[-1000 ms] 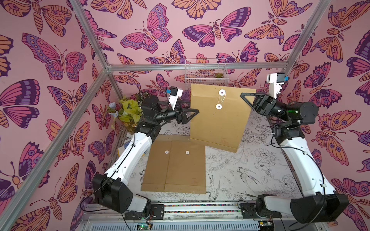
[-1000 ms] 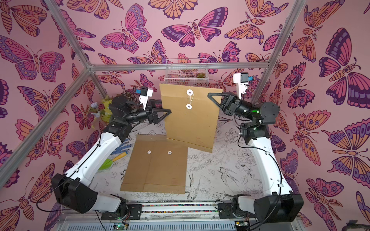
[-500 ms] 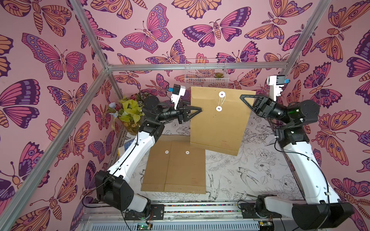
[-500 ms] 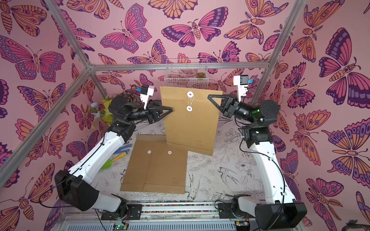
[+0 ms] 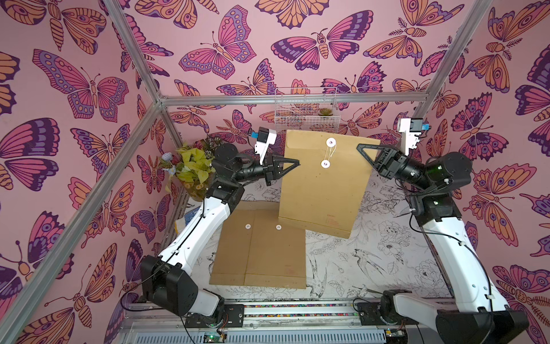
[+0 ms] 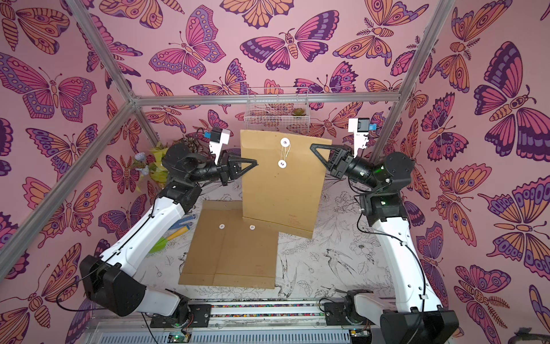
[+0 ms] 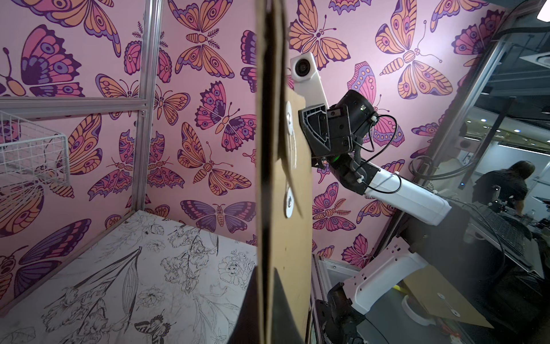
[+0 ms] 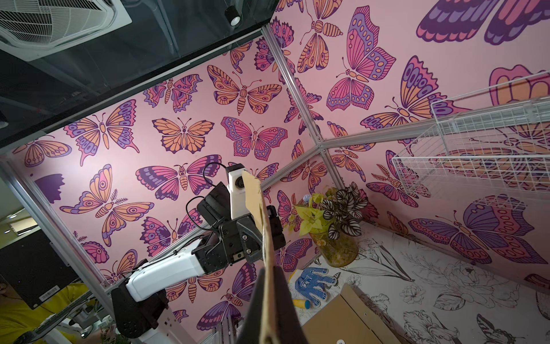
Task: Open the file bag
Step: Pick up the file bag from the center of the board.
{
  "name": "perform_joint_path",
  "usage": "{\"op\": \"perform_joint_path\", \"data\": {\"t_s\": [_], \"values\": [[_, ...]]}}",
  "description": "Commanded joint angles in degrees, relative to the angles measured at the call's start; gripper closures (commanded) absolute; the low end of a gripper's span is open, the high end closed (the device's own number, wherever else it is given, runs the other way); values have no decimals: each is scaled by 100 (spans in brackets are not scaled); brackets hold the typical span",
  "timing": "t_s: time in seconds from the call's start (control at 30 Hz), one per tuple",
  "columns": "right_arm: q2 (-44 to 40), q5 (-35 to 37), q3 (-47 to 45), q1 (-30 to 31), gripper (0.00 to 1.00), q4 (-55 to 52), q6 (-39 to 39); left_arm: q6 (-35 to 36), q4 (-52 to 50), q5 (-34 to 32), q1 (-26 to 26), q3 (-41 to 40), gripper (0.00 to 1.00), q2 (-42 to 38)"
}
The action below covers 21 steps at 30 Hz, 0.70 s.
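From my remote station, at the far left I see a potted plant [image 5: 193, 169] with yellow leaves standing on the table [image 5: 387, 253], which is printed with drawings of flowers and birds. Next comes the left gripper [image 5: 296, 163], its jaws pressed together on the left edge of the file bag [image 5: 321, 196]; the left wrist view shows the brown edge caught between the fingers. The file bag hangs in the air between the two arms, lifted clear of the table and roughly upright, with its flap end at the top. A white string [image 5: 328, 153] runs between the upper disc [image 5: 330, 142] on the flap and the lower disc [image 5: 325, 163] on the body (how many turns it makes, I cannot tell). Below it, nearer to me and a little left, flat envelopes [image 5: 262, 253] lie on the table. A wire basket [image 5: 306, 119] hangs on the far wall behind the bag. On the right, the right gripper [image 5: 360, 147] pinches the bag's upper right edge, jaws closed on the paper.
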Motion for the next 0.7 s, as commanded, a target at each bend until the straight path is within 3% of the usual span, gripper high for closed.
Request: {"op": "perform_joint_path", "data": {"t_s": [0.0, 0.1, 0.2, 0.23, 0.27, 0.37, 0.53, 0.67], "values": [[-161, 248, 66, 39, 86, -757, -687, 837, -1247, -374, 3, 192, 100, -212], [-315, 786, 139, 29, 53, -1754, -1358, 1519, -2319, -753, 5, 432, 100, -272], [-448, 1566, 283, 31, 34, -2823, -2054, 2136, -3245, -1156, -6, 670, 100, -304], [-487, 1780, 315, 27, 13, -3059, -2213, 2331, -3529, -1282, -21, 775, 100, -304], [-531, 1997, 322, 30, 3, -3267, -2371, 2530, -3848, -1438, -39, 891, 100, -304], [-566, 2407, 339, 35, 0, -3584, -2610, 3079, -4621, -1986, -138, 1177, 100, -304], [-395, 1815, 150, 81, 4, -3268, -2226, 3864, -5703, -3051, -490, 1793, 100, -193], [-82, 1411, -83, 452, 10, -2707, -1752, 4330, -6304, -3979, -873, 2261, 100, -55]]}}
